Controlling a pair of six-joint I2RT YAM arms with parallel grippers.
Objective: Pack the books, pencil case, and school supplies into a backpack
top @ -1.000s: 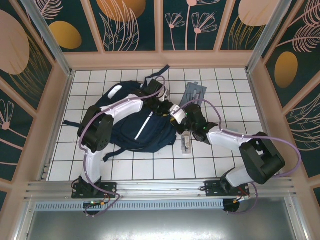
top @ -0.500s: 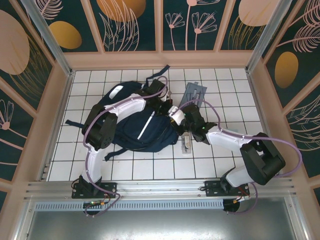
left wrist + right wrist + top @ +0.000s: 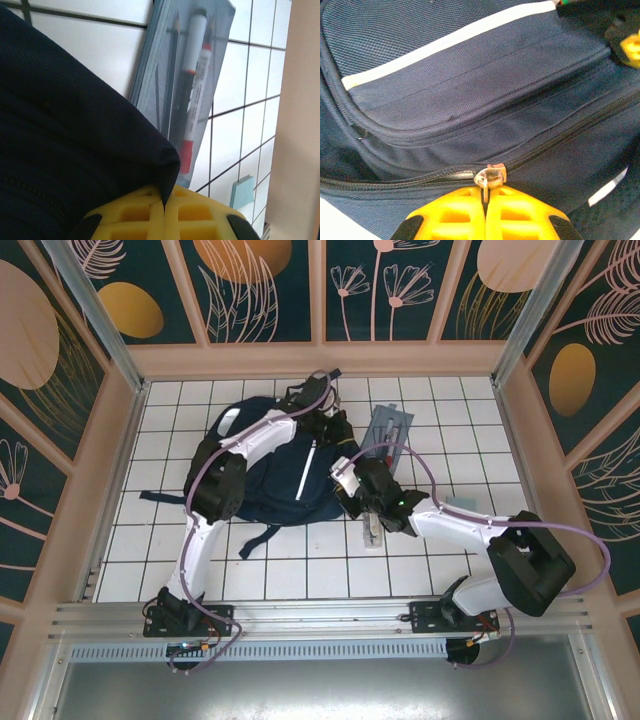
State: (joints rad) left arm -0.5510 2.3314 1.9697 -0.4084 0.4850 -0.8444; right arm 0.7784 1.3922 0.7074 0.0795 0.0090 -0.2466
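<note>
The step in hand looks to be the opening of the backpack (image 3: 275,490), before anything is going in; it is lying flat on the white tiled worktop (image 3: 440,410), left of centre, with both arms reaching onto its right side.

The left fingers (image 3: 132,215) are pressing together on a corner fold of the navy fabric at the bag's far edge, pinching it; the right fingers (image 3: 455,210) are closing on the small metal zipper pull (image 3: 490,177), which is sitting between their tips on the dark track below the white reflective stripe; as far as I can tell, the zip is reading as shut along most of its length.

The pencil case (image 3: 165,60), grey with a red-tipped marker and dark pens showing through, is lying on the tiles just beside the pinched corner, its edge slipping under the fabric in the left wrist view; the small clear packet of school supplies (image 3: 372,530) is resting on the worktop near the right arm, just off the bag's near-right edge.

The next move is calling for a steady draw of the pull along the track while the left fingers are keeping the fabric taut against it; the risk is the small pull slipping out, or the whole bag sliding instead of the zip running.
</note>
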